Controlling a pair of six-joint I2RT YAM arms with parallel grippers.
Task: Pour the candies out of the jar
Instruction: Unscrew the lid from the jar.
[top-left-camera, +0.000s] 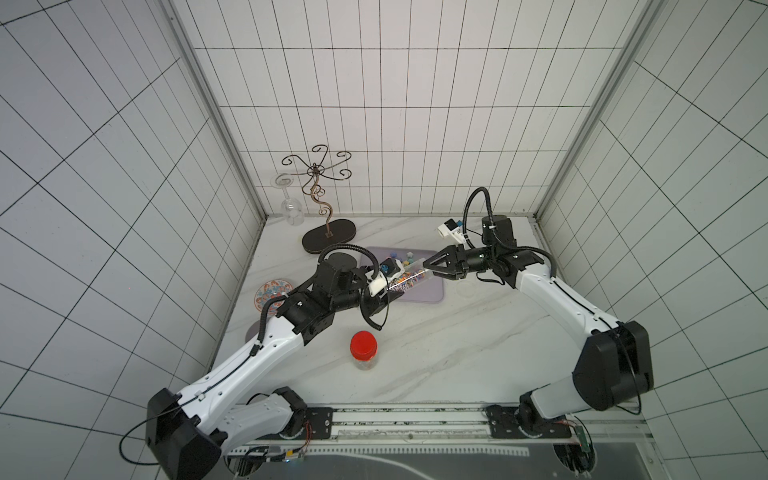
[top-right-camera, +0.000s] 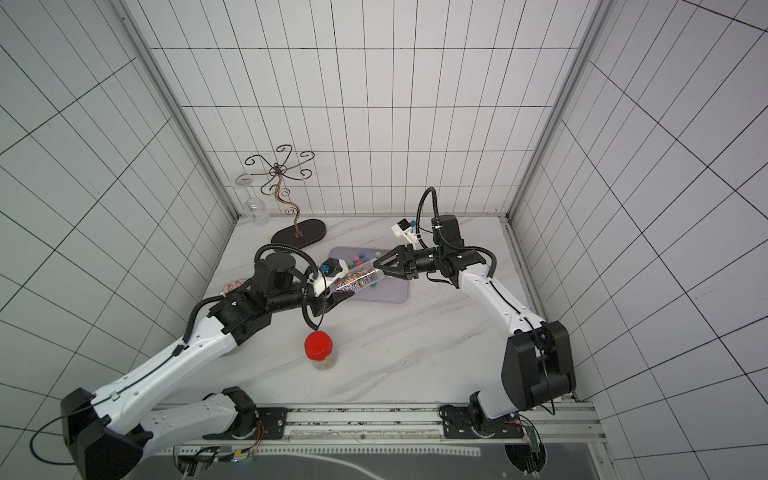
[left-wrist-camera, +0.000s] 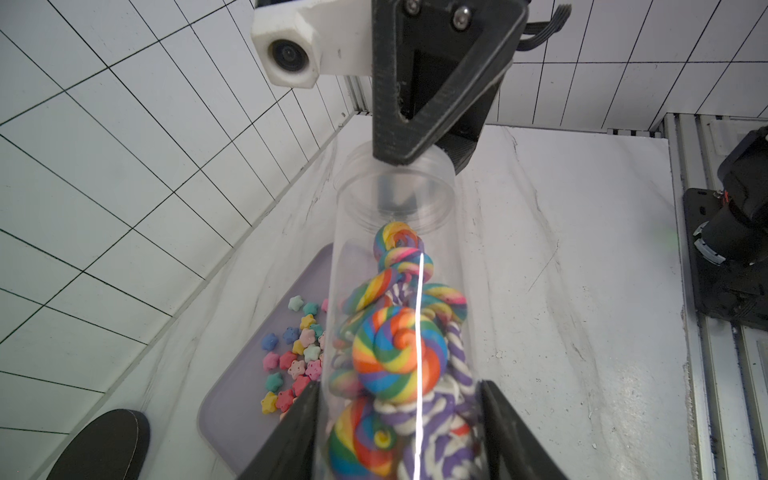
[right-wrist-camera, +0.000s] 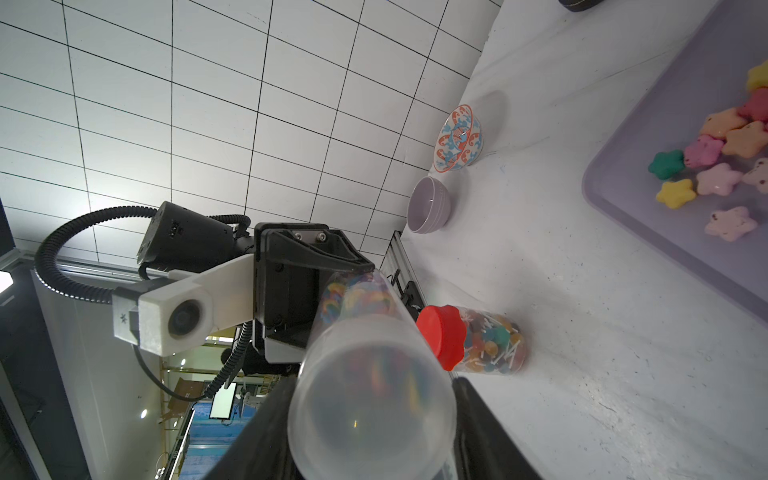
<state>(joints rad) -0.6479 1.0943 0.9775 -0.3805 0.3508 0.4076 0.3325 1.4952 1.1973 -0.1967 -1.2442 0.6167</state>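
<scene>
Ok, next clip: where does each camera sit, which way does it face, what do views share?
Top views: high at the front, looking down at the table and back wall; both arms show whole.
Left wrist: on the left arm, looking along the jar in the left gripper toward the right gripper.
Right wrist: on the right arm, looking the opposite way along the jar; its own fingers flank the jar's end.
Shared: both wrist views show the jar and the tray of star candies.
</scene>
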